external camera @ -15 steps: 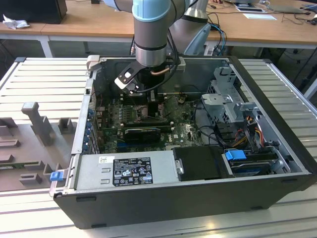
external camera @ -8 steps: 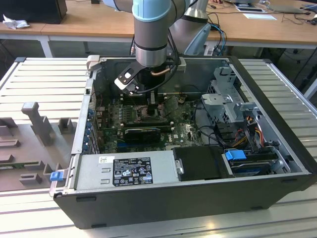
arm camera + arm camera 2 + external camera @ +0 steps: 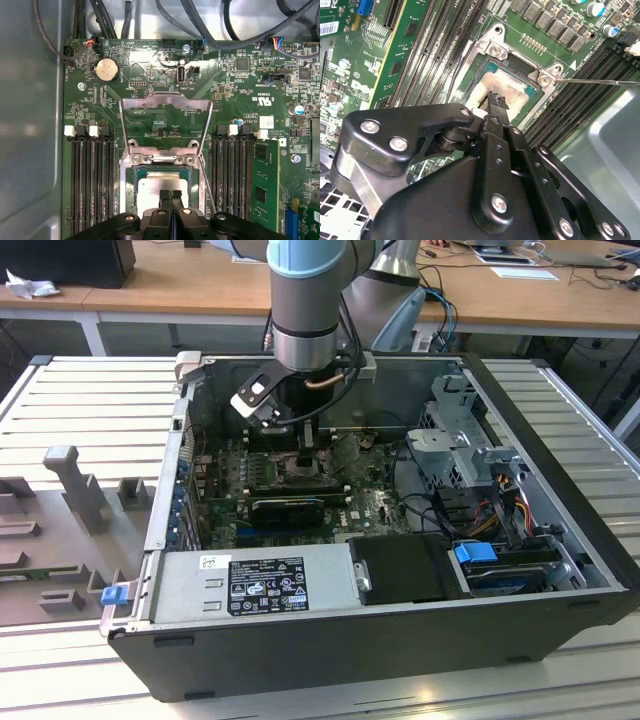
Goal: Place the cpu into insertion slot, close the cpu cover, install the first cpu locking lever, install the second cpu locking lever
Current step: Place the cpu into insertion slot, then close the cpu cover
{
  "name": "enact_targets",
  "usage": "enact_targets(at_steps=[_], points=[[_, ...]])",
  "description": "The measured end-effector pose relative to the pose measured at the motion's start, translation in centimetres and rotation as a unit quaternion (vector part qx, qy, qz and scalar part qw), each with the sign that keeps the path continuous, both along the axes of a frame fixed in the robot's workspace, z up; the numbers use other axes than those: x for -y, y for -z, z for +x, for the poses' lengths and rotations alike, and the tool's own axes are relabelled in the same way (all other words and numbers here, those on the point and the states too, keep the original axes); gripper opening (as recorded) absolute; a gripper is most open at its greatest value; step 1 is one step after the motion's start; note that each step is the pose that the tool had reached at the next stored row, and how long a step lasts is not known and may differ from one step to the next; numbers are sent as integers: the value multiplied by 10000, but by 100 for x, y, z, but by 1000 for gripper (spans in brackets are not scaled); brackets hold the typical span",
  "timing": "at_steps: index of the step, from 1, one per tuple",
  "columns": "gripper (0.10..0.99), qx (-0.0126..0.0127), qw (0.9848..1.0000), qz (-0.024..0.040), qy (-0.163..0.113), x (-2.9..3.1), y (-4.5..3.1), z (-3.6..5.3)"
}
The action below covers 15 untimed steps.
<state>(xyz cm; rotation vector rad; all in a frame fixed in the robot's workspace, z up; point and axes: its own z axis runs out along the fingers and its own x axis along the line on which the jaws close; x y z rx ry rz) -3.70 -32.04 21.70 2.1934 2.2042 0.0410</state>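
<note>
The cpu (image 3: 155,186), a flat silver square, lies inside the insertion slot (image 3: 125,192), between the slot's metal rim pieces. The second wrist view shows the cpu (image 3: 512,90) too, seated level within the insertion slot (image 3: 492,50). The cpu cover (image 3: 165,101) is swung back open and stands at a slant over the green board beyond the slot. My gripper (image 3: 170,194) is shut with nothing between its fingers, tips right over the chip's top (image 3: 495,97). A thin wire locking lever (image 3: 600,81) stands free beside the slot. In the exterior view my gripper (image 3: 305,458) reaches down into the open computer case.
Black memory slots (image 3: 90,185) flank the socket on both sides, one holding a green memory card (image 3: 265,185). Cables (image 3: 210,30) cross the board's far edge. A long black card (image 3: 288,508), the grey power supply (image 3: 250,585) and the drive cage (image 3: 470,440) crowd the case.
</note>
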Motion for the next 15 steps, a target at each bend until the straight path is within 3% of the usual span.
enact_targets(at_steps=[5, 7, 10, 13, 15], points=[[106, 1, 10000, 2, 1, 0, -28, 1], [106, -48, 10000, -2, 0, 1, -41, 51], [106, -58, 10000, -4, -1, 0, -269, 50], [106, -58, 10000, -13, 0, -3, -446, 50], [106, -57, 10000, -16, 0, -3, -470, 55]])
